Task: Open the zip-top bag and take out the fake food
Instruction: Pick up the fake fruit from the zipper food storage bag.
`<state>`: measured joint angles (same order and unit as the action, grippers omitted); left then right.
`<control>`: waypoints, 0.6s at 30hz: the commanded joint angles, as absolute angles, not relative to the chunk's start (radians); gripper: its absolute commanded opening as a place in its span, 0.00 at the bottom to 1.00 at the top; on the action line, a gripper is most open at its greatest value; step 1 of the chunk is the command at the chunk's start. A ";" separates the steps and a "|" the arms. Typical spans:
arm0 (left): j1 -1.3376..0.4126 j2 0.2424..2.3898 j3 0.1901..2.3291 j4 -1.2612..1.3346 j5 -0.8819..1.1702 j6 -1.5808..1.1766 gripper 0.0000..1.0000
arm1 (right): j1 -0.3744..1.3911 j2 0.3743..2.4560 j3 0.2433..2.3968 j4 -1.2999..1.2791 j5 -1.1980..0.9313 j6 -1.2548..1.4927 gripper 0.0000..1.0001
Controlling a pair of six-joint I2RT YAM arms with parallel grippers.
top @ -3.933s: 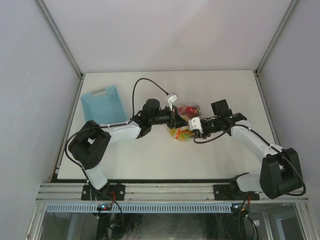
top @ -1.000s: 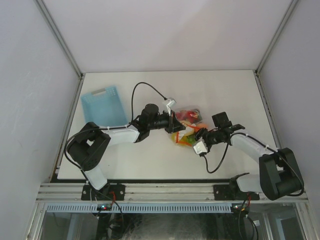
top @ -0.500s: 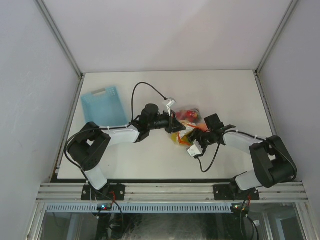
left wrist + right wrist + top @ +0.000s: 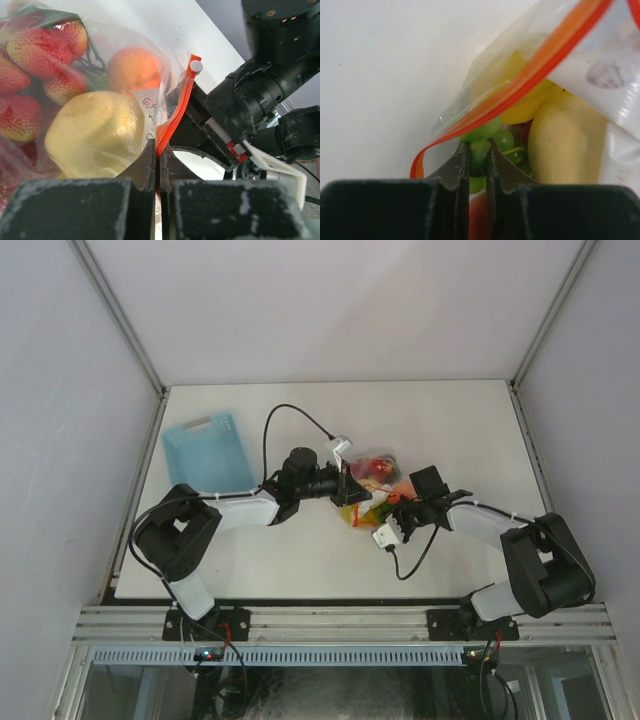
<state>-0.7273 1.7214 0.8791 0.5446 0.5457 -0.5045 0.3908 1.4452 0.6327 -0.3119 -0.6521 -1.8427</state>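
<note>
Now right fingers (image 4: 456, 172), wider before, tight on fake food (image 4: 481, 150); left fingers (image 4: 142, 167) tight on zip-top bag (image 4: 176, 107)

Zip-top bag (image 4: 378, 478) lay near the middle of the table (image 4: 450, 420), fake food (image 4: 95, 132) inside it. Left hand (image 4: 158, 156) was at the bag's left side, with the zip strip (image 4: 176, 112) between its fingers. Right hand (image 4: 479, 152) was at the bag's near-right side, under the strip, with grapes (image 4: 492, 129) from the food between its fingers. Basket (image 4: 208, 452) sat at the table's rear left, well apart from the bag, behind the left arm.
</note>
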 commanded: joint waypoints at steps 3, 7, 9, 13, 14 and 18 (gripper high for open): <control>-0.730 1.716 0.887 0.580 0.550 -0.506 0.00 | 0.352 1.284 0.650 -0.380 -0.776 -1.691 0.00; -0.729 1.715 0.887 0.576 0.542 -0.508 0.00 | 0.339 1.186 0.649 -0.448 -0.846 -1.635 0.00; -0.728 1.713 0.885 0.575 0.536 -0.508 0.00 | 0.328 1.142 0.650 -0.468 -0.870 -1.600 0.00; -0.727 1.709 0.883 0.571 0.526 -0.508 0.00 | 0.299 1.069 0.649 -0.516 -0.933 -1.550 0.00; -0.727 1.708 0.882 0.571 0.523 -0.509 0.00 | 0.291 1.047 0.649 -0.530 -0.950 -1.540 0.00; -0.727 1.706 0.881 0.571 0.517 -0.513 0.00 | 0.284 0.969 0.649 -0.525 -1.004 -1.425 0.00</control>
<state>-0.7273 1.7214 0.8787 0.5438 0.5304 -0.5056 0.2932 1.0401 0.6327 -0.5152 -0.8902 -1.5600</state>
